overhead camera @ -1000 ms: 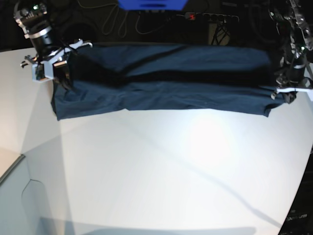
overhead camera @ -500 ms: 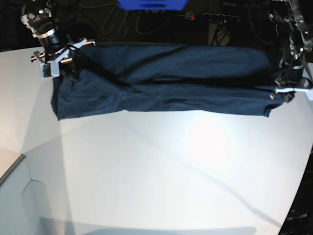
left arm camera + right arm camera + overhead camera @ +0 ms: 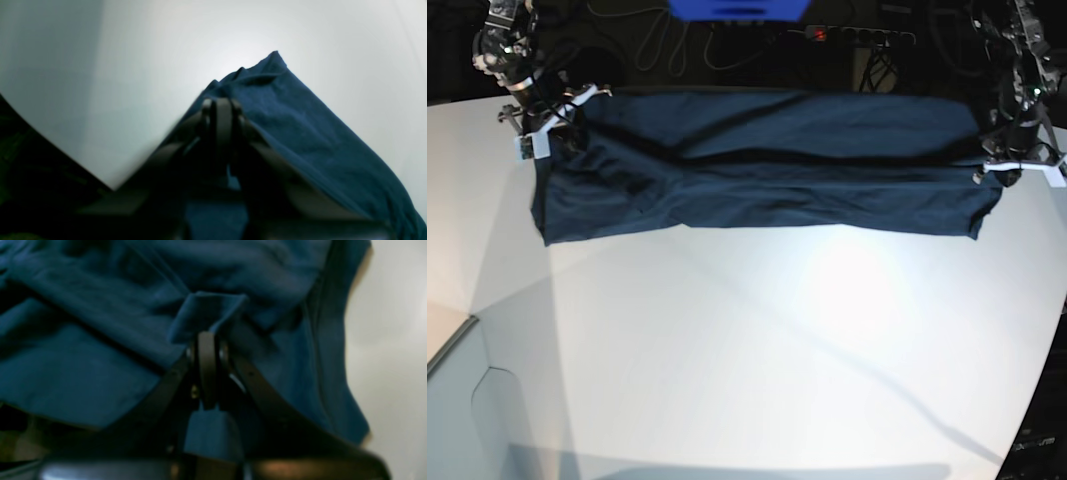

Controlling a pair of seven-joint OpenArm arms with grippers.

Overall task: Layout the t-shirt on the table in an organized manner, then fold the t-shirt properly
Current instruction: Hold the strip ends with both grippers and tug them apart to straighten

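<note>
At the far edge of the table [image 3: 757, 350], the t-shirt [image 3: 767, 170] hangs stretched in a long band between two tools. At the shirt's left end in the base view, the right tool [image 3: 545, 128] has its jaws pressed together on a small pinched flap of cloth (the wrist view shows the fold poking up between them). At the shirt's right end, the left tool [image 3: 1017, 168] is likewise clamped on the fabric's corner.

The risk, as I judge it, is slippage: each grip takes only a thin bit of hem, so an uneven pull could tug one corner free and let the shirt slump into a heap. Too much slack would deepen the dark crease running along the shirt's middle.

The cloth is soft, matte, navy knit, rumpled near the shirt's left end; the table beneath is smooth, white and glossy.
</note>
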